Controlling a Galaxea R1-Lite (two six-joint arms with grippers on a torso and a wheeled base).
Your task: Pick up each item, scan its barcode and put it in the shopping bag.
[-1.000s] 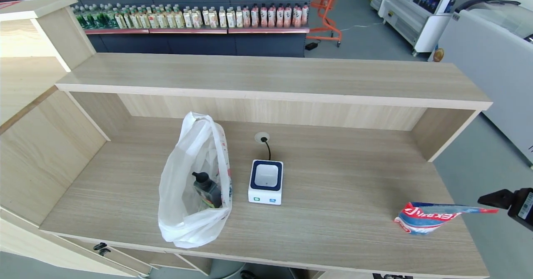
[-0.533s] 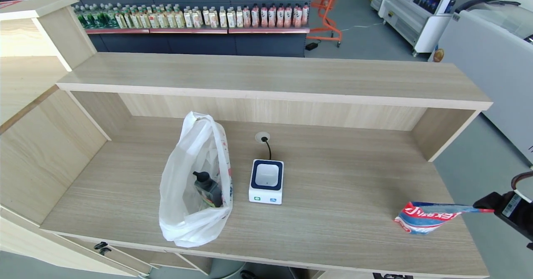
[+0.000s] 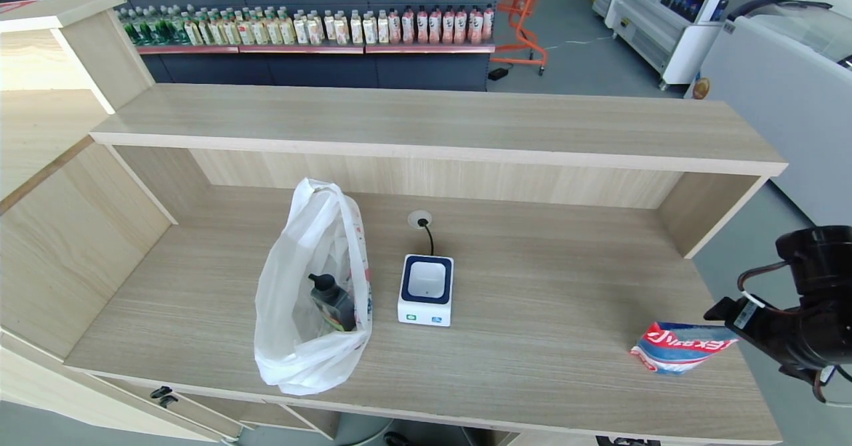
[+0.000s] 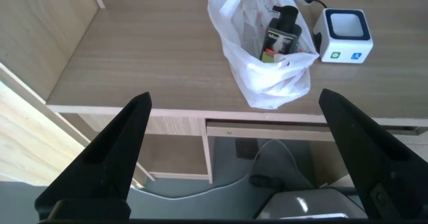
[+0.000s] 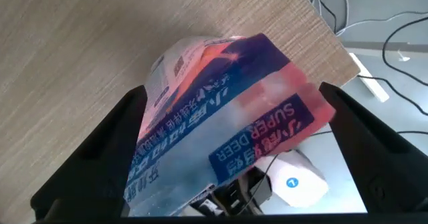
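A red, blue and white snack packet (image 3: 677,347) lies on the counter near its right front corner. My right gripper (image 3: 725,316) hangs at the packet's right end. In the right wrist view the packet (image 5: 227,130) sits between the two spread fingers (image 5: 100,164), so that gripper (image 5: 233,97) is open around it. A white shopping bag (image 3: 299,313) stands open at the left with a dark pump bottle (image 3: 331,303) inside. The barcode scanner (image 3: 426,289) sits beside the bag. My left gripper (image 4: 234,150) is open with nothing in it, held up in front of the counter's edge, facing the bag (image 4: 267,70).
The wooden counter (image 3: 566,279) has a raised ledge (image 3: 432,120) behind and side walls at both ends. The scanner's cable (image 3: 427,236) runs to a hole at the back. The packet lies close to the counter's right edge.
My right arm has swung in from the right edge and turned, bringing its gripper over the packet's thin right end. The packet, bag and scanner have not moved.
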